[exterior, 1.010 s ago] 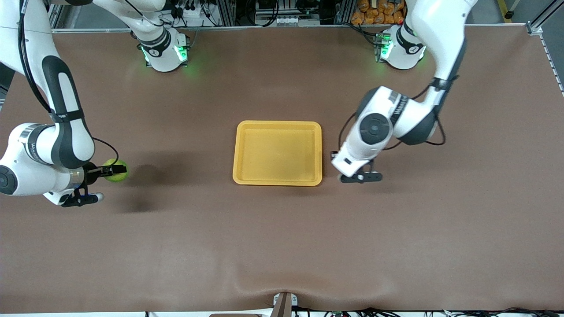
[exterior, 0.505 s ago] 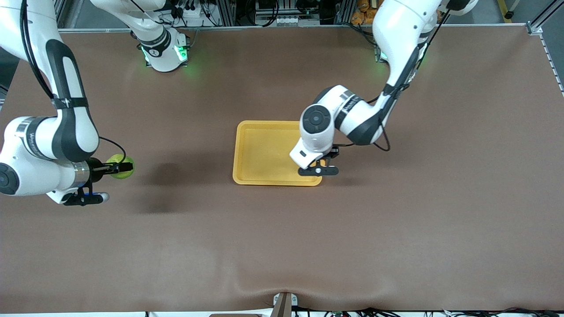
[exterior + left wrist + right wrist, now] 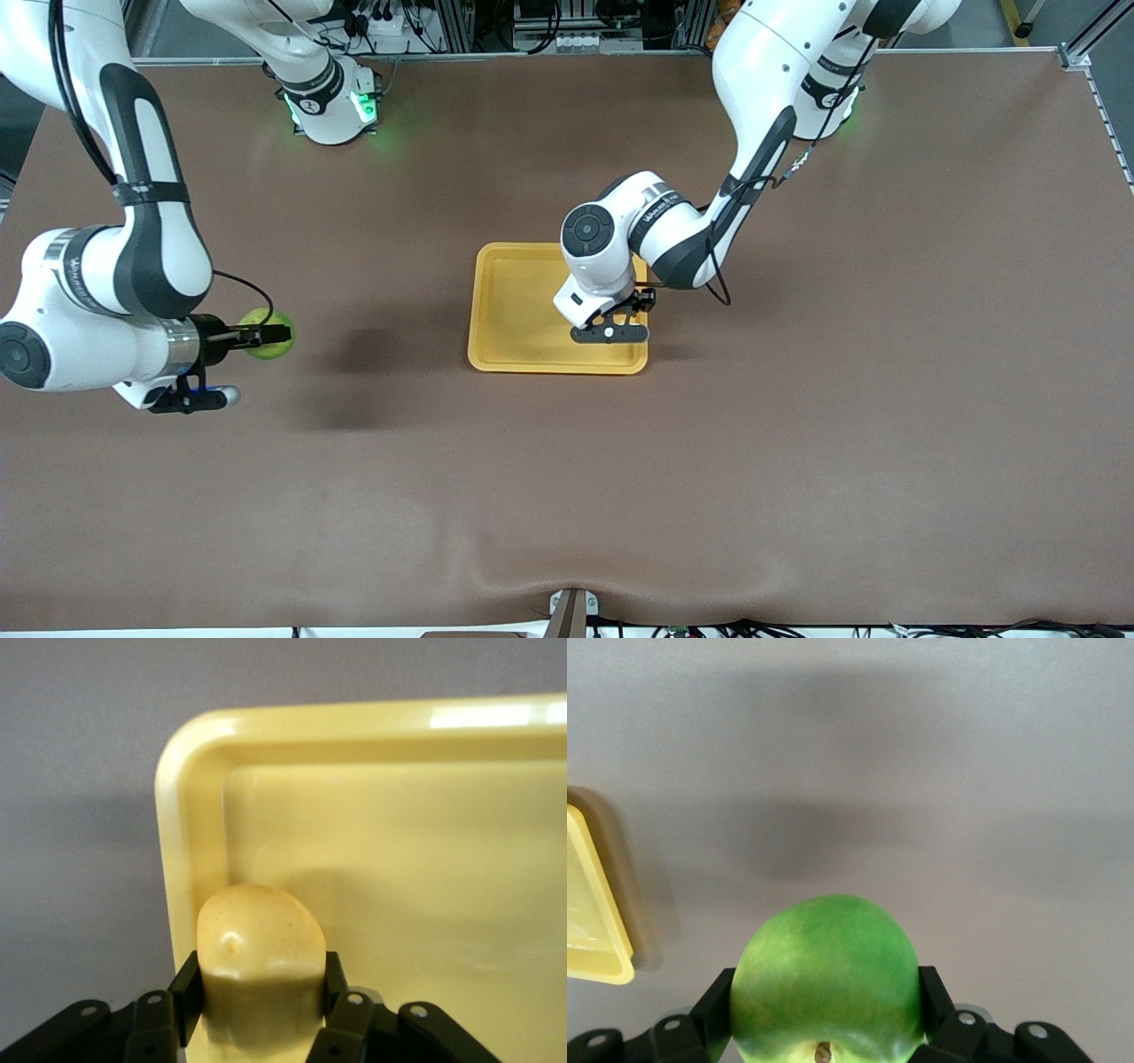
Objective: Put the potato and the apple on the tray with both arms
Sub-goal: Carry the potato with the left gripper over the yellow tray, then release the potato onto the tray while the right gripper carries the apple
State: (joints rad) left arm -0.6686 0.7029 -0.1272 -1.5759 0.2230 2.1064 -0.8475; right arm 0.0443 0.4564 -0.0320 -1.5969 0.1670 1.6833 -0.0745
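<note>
My left gripper [image 3: 260, 967] is shut on the potato [image 3: 257, 935], a pale-yellow lump. It hangs low over the yellow-orange tray [image 3: 177, 806], inside the corner nearest the left arm's end. In the front view the left gripper [image 3: 631, 308] is over that part of the tray [image 3: 518, 301], and the wrist hides the potato. My right gripper [image 3: 266, 336] is shut on the round green apple [image 3: 268, 335], above bare table toward the right arm's end, well apart from the tray. The right wrist view shows the apple [image 3: 826, 970] between the right gripper's [image 3: 826, 985] fingers, stem dimple toward the camera.
The brown table cover [image 3: 797, 443] lies bare around the tray, with a fold near the front edge [image 3: 567, 580]. The arm bases [image 3: 323, 97] [image 3: 828, 97] stand along the edge farthest from the front camera. One tray corner [image 3: 594, 939] shows in the right wrist view.
My left arm carried the potato from beside the tray to over its inside. My right gripper drifted a little toward the tray with the apple.
</note>
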